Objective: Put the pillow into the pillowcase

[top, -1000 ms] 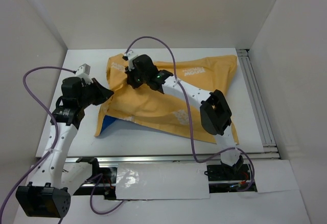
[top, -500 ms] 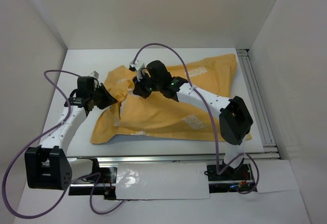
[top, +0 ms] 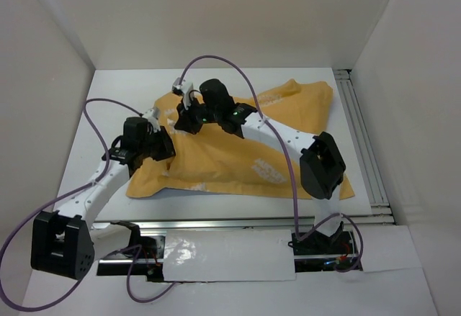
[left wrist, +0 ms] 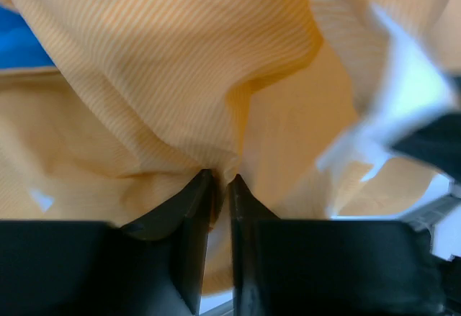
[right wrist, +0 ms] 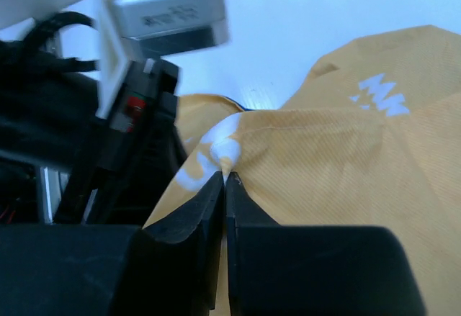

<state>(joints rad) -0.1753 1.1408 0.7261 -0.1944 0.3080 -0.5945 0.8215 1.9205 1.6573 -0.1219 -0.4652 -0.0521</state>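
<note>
The pillowcase [top: 230, 150] lies spread over the middle of the white counter [top: 108, 107] with its orange-yellow face up. It is rumpled and somewhat puffed. White lettering [top: 271, 98] is printed on it near the far edge and again toward the near right, in block capitals that are too small and creased from above to read for certain. In the right wrist view one patch of that print sits close by, but only jagged white strokes come through. A sliver of blue cloth [left wrist: 21, 42] peeks out at the top left of the left wrist view.

The left hand [left wrist: 220, 181] is clenched on a fold of the orange fabric at the sack's left end, the cloth bunched between its dark fingertips. The right hand [right wrist: 225, 179] is pinched on the sack's upper left edge, just beyond the left one. Beside it a pale box [right wrist: 166, 6] on black hardware carries a line of tiny print that is blurred past reading.

The pillow itself does not show — I cannot tell whether it is inside.

Plain off-white walls [top: 216, 14] close in the counter on three sides, metal rails [top: 360, 136] run along its right edge, and purple cables [top: 216, 60] loop over both arms.
</note>
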